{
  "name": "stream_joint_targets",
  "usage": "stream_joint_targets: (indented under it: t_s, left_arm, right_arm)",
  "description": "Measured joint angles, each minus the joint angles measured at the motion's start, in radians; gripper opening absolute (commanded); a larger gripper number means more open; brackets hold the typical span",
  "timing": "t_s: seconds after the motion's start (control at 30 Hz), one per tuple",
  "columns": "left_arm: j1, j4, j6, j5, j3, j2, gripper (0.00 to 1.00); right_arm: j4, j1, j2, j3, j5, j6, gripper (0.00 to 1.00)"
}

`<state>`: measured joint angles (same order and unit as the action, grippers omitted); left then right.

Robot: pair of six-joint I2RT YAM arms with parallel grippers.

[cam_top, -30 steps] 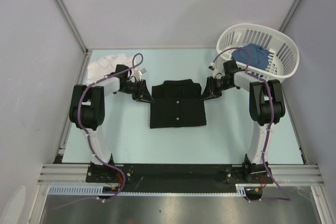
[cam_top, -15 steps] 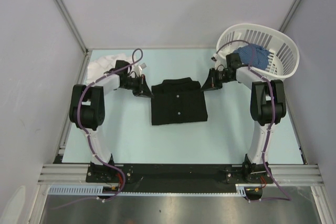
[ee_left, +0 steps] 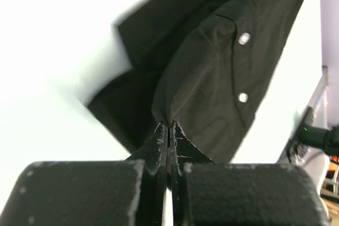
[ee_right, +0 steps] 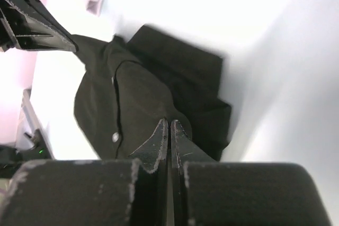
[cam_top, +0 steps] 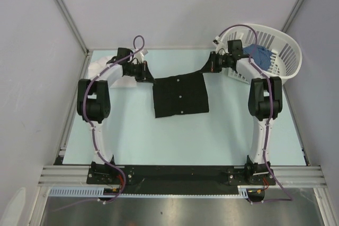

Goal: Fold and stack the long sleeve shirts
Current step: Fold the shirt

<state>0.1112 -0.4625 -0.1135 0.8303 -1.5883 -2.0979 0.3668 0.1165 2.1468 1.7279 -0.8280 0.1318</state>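
**A:** Where is the black shirt [cam_top: 180, 95]?

**B:** Strung between the two grippers, its lower part trailing toward the arms' bases on the table [cam_top: 238, 130].

**A:** The grips?

**B:** The left gripper [ee_left: 168, 125] is clenched on a pinch of cloth, and so is the right gripper [ee_right: 169, 123].

**A:** How will it handle?

**B:** Soft, light and limp, so it sags. Shoulder corners suit it best. The white shirt [cam_top: 100, 68], probably bunched, lies beyond the left gripper.

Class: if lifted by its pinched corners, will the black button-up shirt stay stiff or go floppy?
Probably floppy: the black button-up cloth shirt puckers where the left gripper pinches it. Folded layers may slip apart; loose edges show beyond the right gripper.
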Motion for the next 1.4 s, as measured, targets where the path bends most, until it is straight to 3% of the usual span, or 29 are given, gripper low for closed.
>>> stream_joint_targets:
  t_s: [0.2, 0.63, 0.73, 0.77, 0.87, 0.93, 0.97, 1.07, 1.27, 1.4]
  left_arm:
    - [-0.019, 0.008, -0.012, -0.040, -0.057, -0.088, 0.00]
    - [-0.029, 0.004, -0.018, -0.114, -0.148, -0.201, 0.05]
    - [-0.029, 0.002, -0.018, -0.125, -0.154, -0.216, 0.26]
    - [-0.029, 0.000, -0.017, -0.126, -0.155, -0.218, 0.42]
    - [-0.036, 0.000, -0.020, -0.107, -0.156, -0.219, 0.58]
    - [-0.046, 0.015, -0.015, -0.090, -0.143, -0.200, 0.65]
    - [-0.052, 0.032, -0.014, -0.081, -0.114, -0.175, 0.70]
    - [-0.069, 0.047, -0.009, -0.042, 0.021, -0.050, 0.72]
    - [-0.080, 0.103, -0.037, 0.019, 0.402, 0.284, 0.73]
    - [-0.069, 0.151, -0.077, 0.028, 0.607, 0.357, 0.73]
  right_arm:
    - [-0.054, 0.012, 0.135, 0.094, 0.021, 0.007, 0.00]
    - [-0.118, 0.035, 0.229, 0.137, 0.091, 0.011, 0.00]
    - [-0.119, 0.039, 0.248, 0.144, 0.113, 0.024, 0.19]
    - [-0.119, 0.040, 0.250, 0.145, 0.116, 0.029, 0.28]
    - [-0.117, 0.040, 0.248, 0.145, 0.122, 0.040, 0.50]
    - [-0.119, 0.037, 0.237, 0.134, 0.119, 0.055, 0.59]
    - [-0.119, 0.033, 0.215, 0.108, 0.113, 0.063, 0.64]
    - [-0.098, 0.014, 0.098, -0.026, 0.080, 0.087, 0.72]
    - [-0.075, 0.011, -0.269, -0.410, 0.007, 0.111, 0.75]
    - [-0.100, 0.013, -0.379, -0.578, -0.017, 0.107, 0.75]
